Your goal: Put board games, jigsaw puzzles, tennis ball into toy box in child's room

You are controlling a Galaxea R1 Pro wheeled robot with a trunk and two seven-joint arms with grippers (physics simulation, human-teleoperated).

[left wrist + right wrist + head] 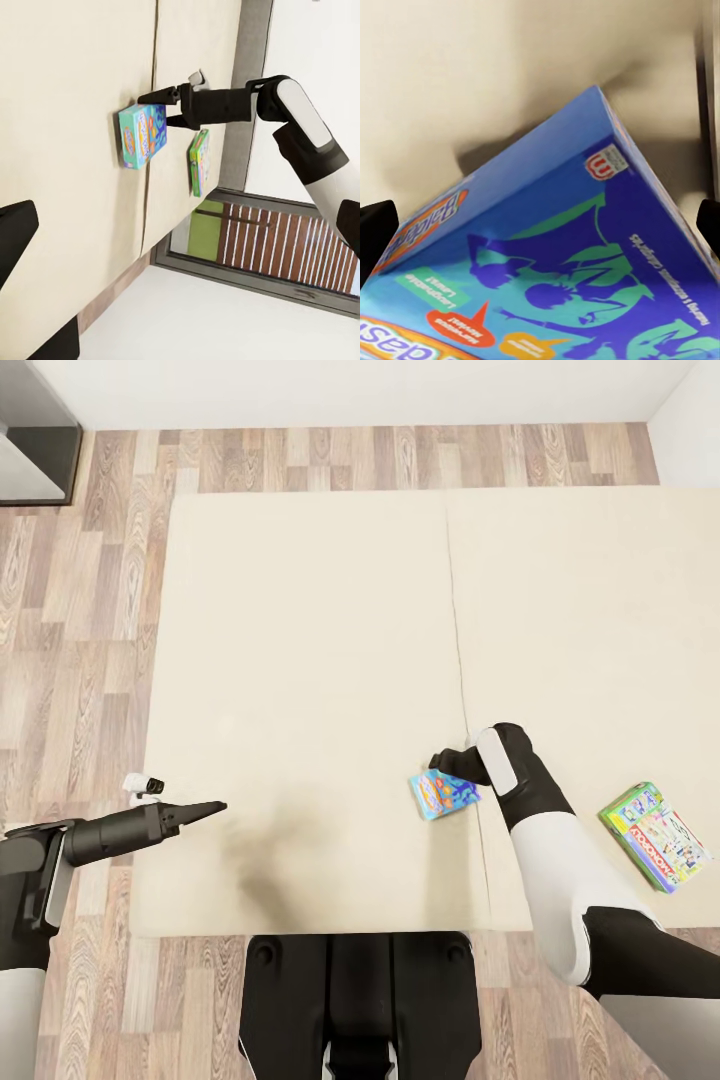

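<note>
**Operator:** While your right claw is down on the bed point(300, 660), where is the blue board game point(443, 794)?

**Me:** Directly under my right claw point(447, 763), flat on the beige mattress just beside the seam between its two sections. My fingers stand apart, one past each side of the box, with nothing held yet; my right wrist camera has the blue lid point(562, 285) close below, a dark fingertip at either edge.

**Operator:** How does the box lie?

**Me:** Skewed to the seam, one corner pointing toward me. I judge the fingers must cross its shorter span to close on it.

**Operator:** And the other game?

**Me:** The green-edged board game point(655, 836) lies near the mattress's front edge, further out on my right side and apart from the blue one.

**Operator:** Your left?

**Me:** My left claw point(205, 810) hangs at the mattress's left edge, well apart from both boxes, fingers spread apart, holding nothing. The right arm is plainly nearer
</note>
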